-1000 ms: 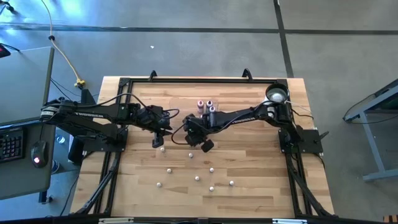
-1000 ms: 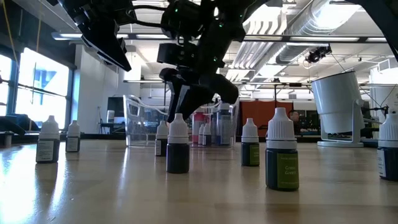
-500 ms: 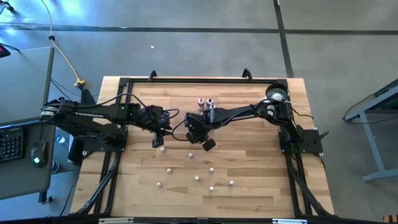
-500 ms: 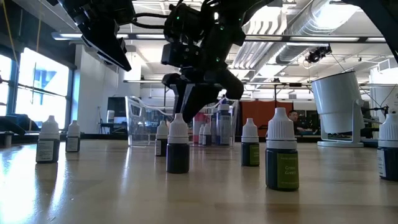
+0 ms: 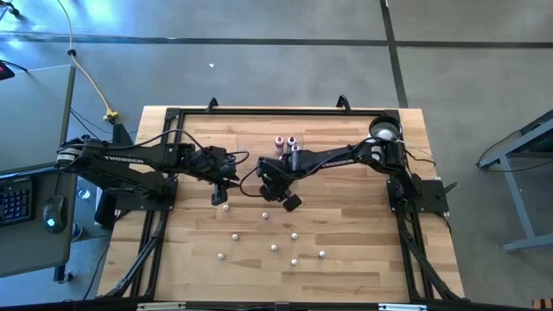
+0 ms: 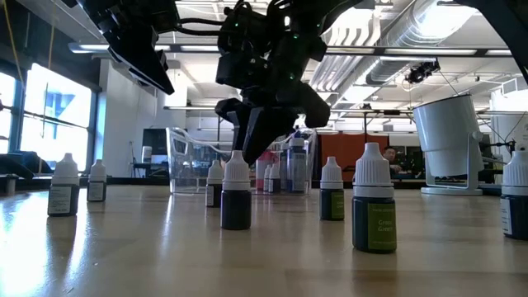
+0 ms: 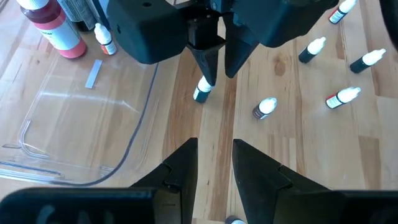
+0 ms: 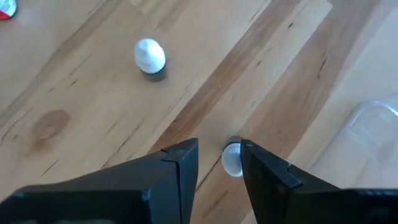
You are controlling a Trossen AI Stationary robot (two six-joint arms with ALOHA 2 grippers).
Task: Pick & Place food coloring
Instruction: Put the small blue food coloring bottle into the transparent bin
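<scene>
Now our right fingers hang slightly parted over a bottle on the counter, its cap between them, not gripped. Our left fingers wait narrowly open near the tray.

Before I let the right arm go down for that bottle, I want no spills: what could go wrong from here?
1. The right gripper has its fingers only narrowly apart over the white-capped bottle; a finger could land on the cap and tip it.
2. The left gripper hovers close to the same spot, so the arms could collide.
3. Another bottle stands near and could be knocked.
</scene>
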